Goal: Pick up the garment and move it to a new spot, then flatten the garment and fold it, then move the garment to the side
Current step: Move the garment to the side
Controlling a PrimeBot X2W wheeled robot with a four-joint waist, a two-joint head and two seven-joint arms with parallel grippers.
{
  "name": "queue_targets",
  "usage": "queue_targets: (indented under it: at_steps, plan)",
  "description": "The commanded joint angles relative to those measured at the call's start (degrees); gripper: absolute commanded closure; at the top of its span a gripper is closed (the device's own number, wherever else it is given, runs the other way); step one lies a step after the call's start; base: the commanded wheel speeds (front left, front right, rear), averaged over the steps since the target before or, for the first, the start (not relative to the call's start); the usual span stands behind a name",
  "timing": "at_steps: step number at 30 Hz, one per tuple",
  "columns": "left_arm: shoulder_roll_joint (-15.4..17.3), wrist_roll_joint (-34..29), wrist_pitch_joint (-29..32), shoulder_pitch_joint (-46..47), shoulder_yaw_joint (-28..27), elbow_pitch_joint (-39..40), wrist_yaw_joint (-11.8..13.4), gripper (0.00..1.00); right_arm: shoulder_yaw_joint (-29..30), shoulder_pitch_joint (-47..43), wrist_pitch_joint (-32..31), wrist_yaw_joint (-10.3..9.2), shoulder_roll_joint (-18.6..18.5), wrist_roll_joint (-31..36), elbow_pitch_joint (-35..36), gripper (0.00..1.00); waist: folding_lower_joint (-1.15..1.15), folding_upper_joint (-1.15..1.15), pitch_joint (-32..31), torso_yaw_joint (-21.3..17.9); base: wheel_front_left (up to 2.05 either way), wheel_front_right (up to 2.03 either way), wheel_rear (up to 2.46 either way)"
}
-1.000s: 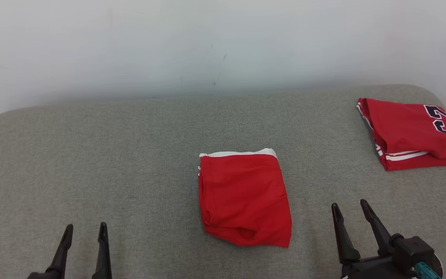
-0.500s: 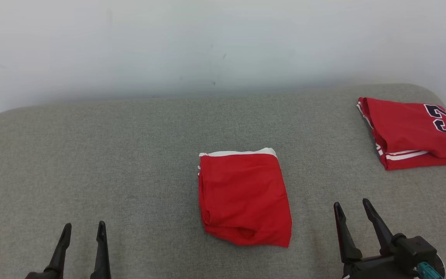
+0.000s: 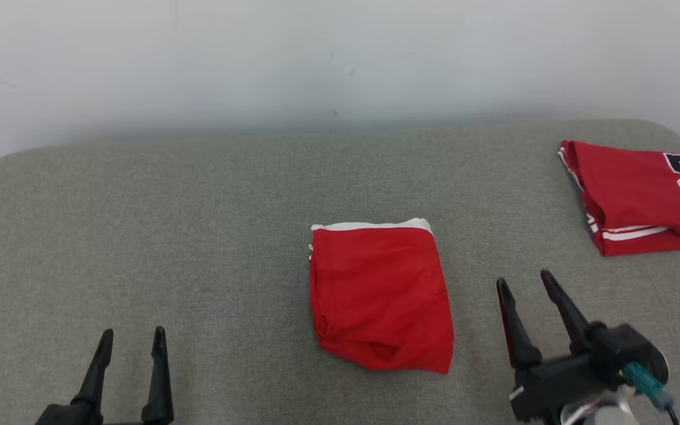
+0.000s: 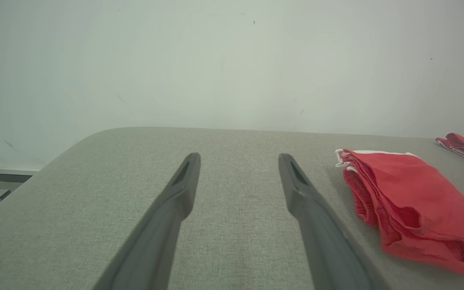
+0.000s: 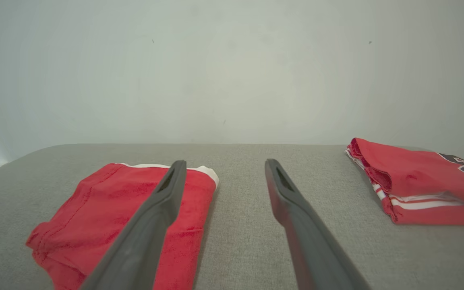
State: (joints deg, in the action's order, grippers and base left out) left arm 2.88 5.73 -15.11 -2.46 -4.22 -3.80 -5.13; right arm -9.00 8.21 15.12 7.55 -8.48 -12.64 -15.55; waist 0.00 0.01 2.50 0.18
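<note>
The garment (image 3: 381, 295) is red with a white band at its far edge and lies folded into a neat rectangle in the middle of the grey padded surface (image 3: 198, 206). My left gripper (image 3: 132, 333) hovers open at the lower left, well apart from the garment, with nothing between its fingers. My right gripper (image 3: 523, 278) stands open just right of the garment and touches nothing. The left wrist view has the open left gripper (image 4: 239, 157) over bare surface, with the garment (image 4: 409, 201) to its right. In the right wrist view the garment (image 5: 79, 213) lies left of the open right gripper (image 5: 224, 162).
A second folded red jersey (image 3: 641, 195) with white stripes and dark numerals lies at the far right edge of the surface; it shows as the red jersey (image 5: 417, 189) in the right wrist view. A pale wall (image 3: 340, 59) stands right behind the surface.
The head camera shifted slightly, so the whole picture moved. My right gripper advanced a little, up alongside the garment's right edge. The garment and the left gripper stayed put.
</note>
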Motion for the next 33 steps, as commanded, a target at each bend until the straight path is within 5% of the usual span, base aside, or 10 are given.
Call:
queue_targets:
  at_steps: [1,11,33]
  plan:
    - [0.03,0.14,0.0,1.02,0.07,-0.02,-0.23,0.0,-0.61,1.9,-0.02,-0.17,-0.67,0.53,-0.79,0.0,0.0,-0.01,0.99,0.68,0.0,0.0,0.0]
    - [0.02,0.95,0.0,3.36,1.1,-0.67,-0.16,0.0,-4.48,15.15,-3.63,-0.17,-1.55,-0.52,-13.16,0.0,0.0,-0.01,4.46,4.41,0.0,0.0,0.0]
    - [0.02,2.36,0.0,5.77,2.52,-2.19,0.26,0.0,-9.73,22.68,-4.54,-0.17,1.46,-7.44,-39.32,0.0,0.0,-0.01,7.48,8.03,0.0,0.0,0.0]
